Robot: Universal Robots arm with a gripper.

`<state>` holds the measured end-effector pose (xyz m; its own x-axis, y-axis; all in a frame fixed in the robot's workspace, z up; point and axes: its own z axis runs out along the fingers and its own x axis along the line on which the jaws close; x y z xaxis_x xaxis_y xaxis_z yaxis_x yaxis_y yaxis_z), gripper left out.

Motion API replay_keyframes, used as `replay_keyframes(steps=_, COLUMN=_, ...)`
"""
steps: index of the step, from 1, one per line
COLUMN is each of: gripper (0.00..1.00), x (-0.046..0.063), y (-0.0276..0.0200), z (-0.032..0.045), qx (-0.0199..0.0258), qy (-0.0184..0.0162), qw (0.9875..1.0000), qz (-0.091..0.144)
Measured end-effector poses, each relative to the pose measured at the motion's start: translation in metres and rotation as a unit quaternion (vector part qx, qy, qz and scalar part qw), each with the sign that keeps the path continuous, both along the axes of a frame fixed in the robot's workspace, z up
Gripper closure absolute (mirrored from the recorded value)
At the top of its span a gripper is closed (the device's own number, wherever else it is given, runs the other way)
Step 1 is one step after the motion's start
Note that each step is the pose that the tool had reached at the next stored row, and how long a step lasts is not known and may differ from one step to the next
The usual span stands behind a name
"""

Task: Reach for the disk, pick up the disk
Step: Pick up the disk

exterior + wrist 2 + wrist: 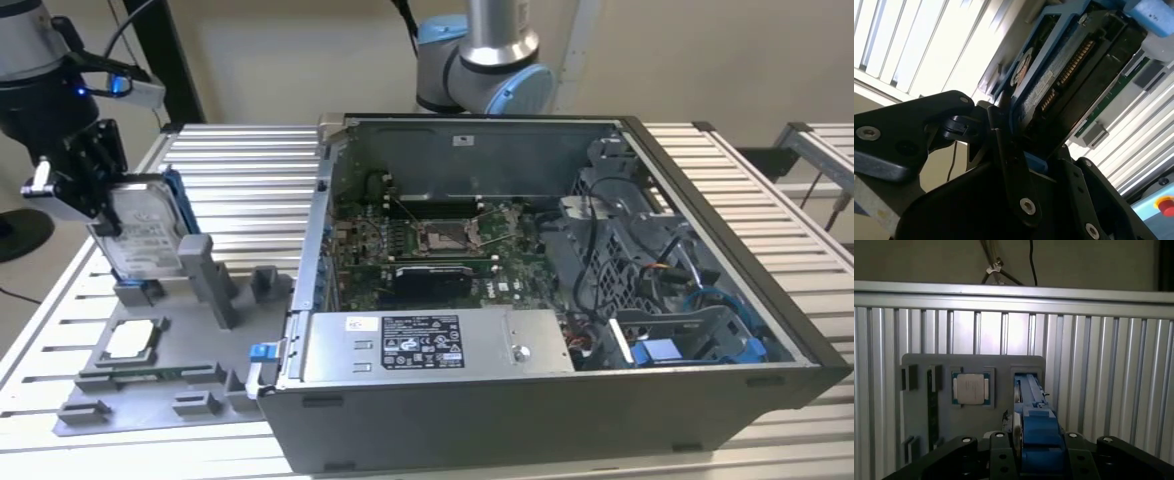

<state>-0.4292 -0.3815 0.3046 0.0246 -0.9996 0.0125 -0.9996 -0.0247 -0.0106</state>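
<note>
The disk [138,232] is a silver drive in a blue bracket, standing on edge over the slot of the grey fixture plate [147,385] at the exterior view's left. My gripper [96,195] reaches down onto its upper part from that left side. In the second wrist view the black fingers [1010,165] press on both sides of the disk [1054,85], against the blue frame. The first wrist view shows the blue bracket of the disk [1036,432] held between the finger bases of my gripper [1036,460]. I cannot tell whether the disk's lower edge still rests in the slot.
A small square silver chip [134,340] [971,389] lies in a pocket of the fixture plate. An open computer case [747,300] with a grey power supply box [427,345] takes up the middle and right. A second arm's base [481,70] stands behind it. The table is slatted aluminium [254,170].
</note>
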Motion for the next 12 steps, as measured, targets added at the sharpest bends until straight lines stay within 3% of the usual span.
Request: replay_keyframes(steps=12, gripper=1.0, x=0.0, y=0.0, z=0.0227, qx=-0.0009, qy=0.0, qw=1.0, qz=0.0)
